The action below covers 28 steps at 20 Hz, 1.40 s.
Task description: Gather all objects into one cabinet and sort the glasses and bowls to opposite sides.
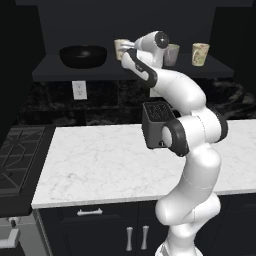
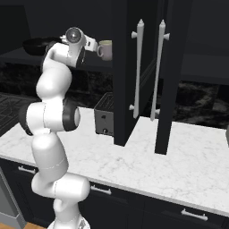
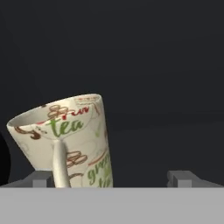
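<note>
Two cream mugs, one grey mug and one black bowl (image 1: 83, 55) stand on the cabinet shelf (image 1: 55, 70). Spread wide, the tool (image 3: 113, 178) brackets the leftmost mug (image 3: 65, 140) without pinching it.

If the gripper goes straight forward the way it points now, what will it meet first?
Probably the cream mug printed "tea": in the hand view it stands tilted just ahead of the open gripper, nearer the left finger. Right of it the way looks free to the dark cabinet back, though depth is unclear.

White marble counter (image 1: 110, 160), black stove (image 1: 17, 155), dark backsplash (image 1: 55, 97).
</note>
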### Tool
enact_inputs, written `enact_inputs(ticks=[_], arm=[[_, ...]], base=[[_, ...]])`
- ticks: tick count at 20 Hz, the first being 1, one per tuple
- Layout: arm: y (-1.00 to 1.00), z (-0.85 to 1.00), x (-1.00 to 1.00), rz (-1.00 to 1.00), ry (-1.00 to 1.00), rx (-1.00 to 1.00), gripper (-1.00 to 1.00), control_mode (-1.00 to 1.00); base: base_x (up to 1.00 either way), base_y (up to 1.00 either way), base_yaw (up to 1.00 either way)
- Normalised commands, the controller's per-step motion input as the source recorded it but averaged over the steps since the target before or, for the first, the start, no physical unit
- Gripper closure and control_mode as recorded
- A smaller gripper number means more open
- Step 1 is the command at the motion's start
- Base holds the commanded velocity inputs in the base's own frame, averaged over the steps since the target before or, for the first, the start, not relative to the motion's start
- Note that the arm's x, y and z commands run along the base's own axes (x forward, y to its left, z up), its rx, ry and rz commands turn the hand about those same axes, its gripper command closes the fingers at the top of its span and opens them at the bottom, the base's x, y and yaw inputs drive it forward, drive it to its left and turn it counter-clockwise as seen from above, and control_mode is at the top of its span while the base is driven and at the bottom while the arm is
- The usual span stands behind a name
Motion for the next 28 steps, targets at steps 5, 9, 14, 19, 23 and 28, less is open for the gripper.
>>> enact_inputs(ticks=[5, 9, 14, 19, 23, 28], arm=[[0.13, 0.0, 0.17, 0.0, 0.0, 0.0, -1.0, -1.0], [0.16, 0.0, 0.19, 0.0, 0.0, 0.0, -1.0, -1.0], [0.3, -0.07, 0.08, 0.0, 0.0, 0.0, -1.0, -1.0], [0.22, -0.1, 0.01, 0.0, 0.0, 0.01, -1.0, -1.0], [0.0, -0.03, 0.0, 0.0, 0.0, 0.04, -1.0, -1.0], [0.36, -0.29, 0.02, 0.0, 0.0, 0.2, 1.0, -1.0]], base=[[0.0, 0.0, 0.0], [0.0, 0.0, 0.0], [0.0, 0.0, 0.0], [0.0, 0.0, 0.0], [0.0, 0.0, 0.0], [0.0, 0.0, 0.0]])
